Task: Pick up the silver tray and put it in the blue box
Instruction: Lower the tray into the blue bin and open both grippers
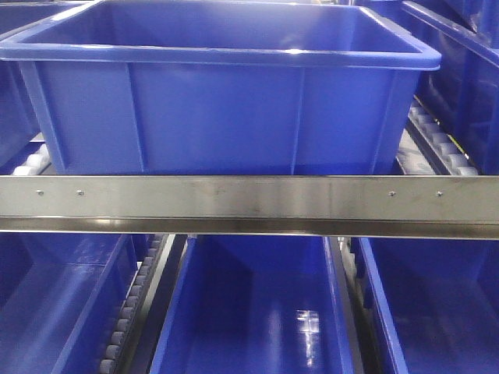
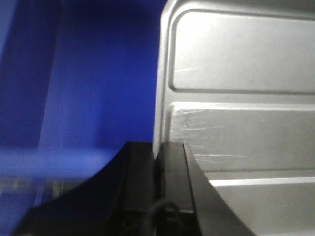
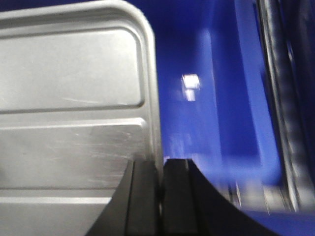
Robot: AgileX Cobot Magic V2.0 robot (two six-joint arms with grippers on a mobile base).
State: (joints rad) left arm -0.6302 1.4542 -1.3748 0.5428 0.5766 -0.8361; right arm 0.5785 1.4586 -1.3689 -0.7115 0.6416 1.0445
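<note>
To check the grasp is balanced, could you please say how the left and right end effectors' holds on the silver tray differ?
The left end effector has the silver tray extending rightward in its view; the right end effector, leftward. White glare shows beside the right one, not the left. Both are shut on its rim.
</note>
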